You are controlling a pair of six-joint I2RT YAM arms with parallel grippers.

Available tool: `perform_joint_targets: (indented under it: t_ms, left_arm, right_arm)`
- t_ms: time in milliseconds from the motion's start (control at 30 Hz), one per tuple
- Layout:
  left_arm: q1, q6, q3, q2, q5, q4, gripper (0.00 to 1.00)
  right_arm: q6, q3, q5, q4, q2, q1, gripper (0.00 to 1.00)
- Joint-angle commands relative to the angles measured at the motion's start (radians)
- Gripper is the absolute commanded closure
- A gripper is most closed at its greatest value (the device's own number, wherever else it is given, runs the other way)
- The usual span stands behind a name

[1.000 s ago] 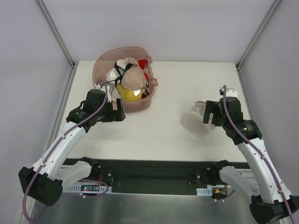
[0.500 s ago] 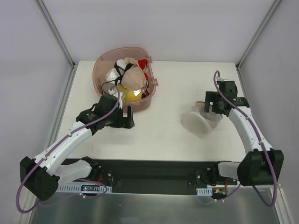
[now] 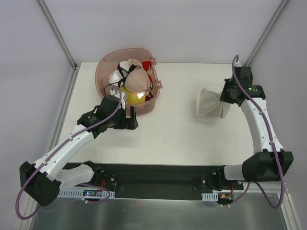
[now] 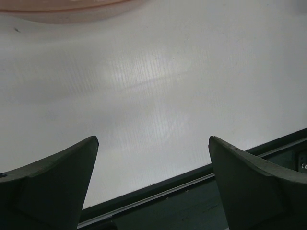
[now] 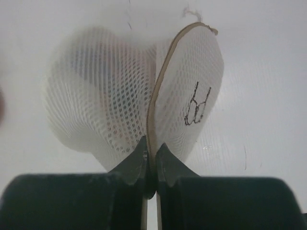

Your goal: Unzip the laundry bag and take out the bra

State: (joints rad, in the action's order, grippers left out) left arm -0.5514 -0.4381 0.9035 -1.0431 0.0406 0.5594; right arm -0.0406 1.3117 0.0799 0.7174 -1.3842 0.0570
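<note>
The right pincer (image 5: pixel 151 149) is clenched on the tan rim of the laundry bag (image 5: pixel 103 96), which is at the right of the overhead view, over the worktop (image 3: pixel 182 124). The left pincer (image 4: pixel 152 140) stands released above bare worktop, just below the pink tub (image 3: pixel 99 72) at upper left.

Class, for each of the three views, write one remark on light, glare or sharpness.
Top view: even light, one bright glare spot inside the pink tub. Left wrist view: a broad soft sheen on the table; the left pincer is dark. Right wrist view: the mesh of the laundry bag is crisp and bright, the right pincer shut on its rim nearly black.
</note>
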Motion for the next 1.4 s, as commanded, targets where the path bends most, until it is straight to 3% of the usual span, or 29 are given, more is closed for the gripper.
perform_joint_targets:
  t_ms: [0, 100, 200, 333, 467, 633, 667, 733, 767, 867, 1000, 1133, 1233, 1267, 1333, 1367]
  left_arm:
    - [-0.010, 0.016, 0.106, -0.003, -0.030, -0.015, 0.01]
    - [-0.012, 0.018, 0.155, -0.024, -0.030, -0.013, 0.01]
    - [-0.010, 0.000, 0.182, -0.032, -0.013, -0.013, 0.01]
    - [-0.012, -0.031, 0.184, -0.047, 0.062, -0.015, 0.01]
    - [-0.013, -0.047, 0.176, -0.052, 0.055, -0.015, 0.01]
    - [-0.019, -0.077, 0.175, -0.078, 0.079, -0.016, 0.01]
    - [-0.024, -0.080, 0.179, -0.084, 0.079, -0.016, 0.01]
    - [-0.036, -0.082, 0.190, -0.098, 0.076, -0.018, 0.01]
    - [-0.042, -0.085, 0.193, -0.101, 0.071, -0.018, 0.01]
    - [-0.065, -0.079, 0.209, -0.100, 0.065, -0.018, 0.01]
    - [-0.076, -0.059, 0.199, -0.095, 0.073, -0.016, 0.01]
    - [-0.082, -0.048, 0.187, -0.110, 0.085, -0.018, 0.01]
    - [-0.091, -0.044, 0.192, -0.133, 0.087, -0.018, 0.01]
    - [-0.096, -0.042, 0.193, -0.143, 0.087, -0.019, 0.01]
    - [-0.108, -0.036, 0.207, -0.162, 0.085, -0.019, 0.01]
    - [-0.114, -0.031, 0.212, -0.169, 0.082, -0.018, 0.01]
  right_arm:
    - [0.168, 0.230, 0.092, 0.215, 0.174, 0.017, 0.99]
    - [0.269, 0.270, 0.187, 0.300, 0.267, 0.053, 0.98]
    - [0.344, 0.190, 0.332, 0.312, 0.370, 0.099, 0.99]
    - [0.401, 0.152, 0.419, 0.387, 0.487, 0.130, 0.99]
    - [0.438, 0.046, 0.519, 0.392, 0.551, 0.182, 0.99]
    - [0.626, -0.099, 0.635, 0.384, 0.502, 0.303, 0.99]
    - [0.654, -0.118, 0.609, 0.337, 0.452, 0.358, 0.83]
    - [0.659, -0.137, 0.502, 0.257, 0.392, 0.404, 0.43]
    - [0.648, -0.132, 0.419, 0.194, 0.363, 0.450, 0.04]
    - [0.579, -0.094, 0.359, 0.174, 0.265, 0.460, 0.04]
    - [0.486, -0.112, 0.441, 0.200, 0.295, 0.416, 0.04]
    - [0.414, -0.233, 0.385, 0.174, 0.462, 0.182, 0.04]
    - [0.401, -0.347, 0.273, 0.148, 0.539, 0.055, 0.09]
    - [0.412, -0.371, 0.247, 0.145, 0.547, 0.044, 0.18]
    - [0.432, -0.434, 0.235, 0.130, 0.547, 0.037, 0.25]
    - [0.439, -0.451, 0.206, 0.119, 0.533, 0.035, 0.35]
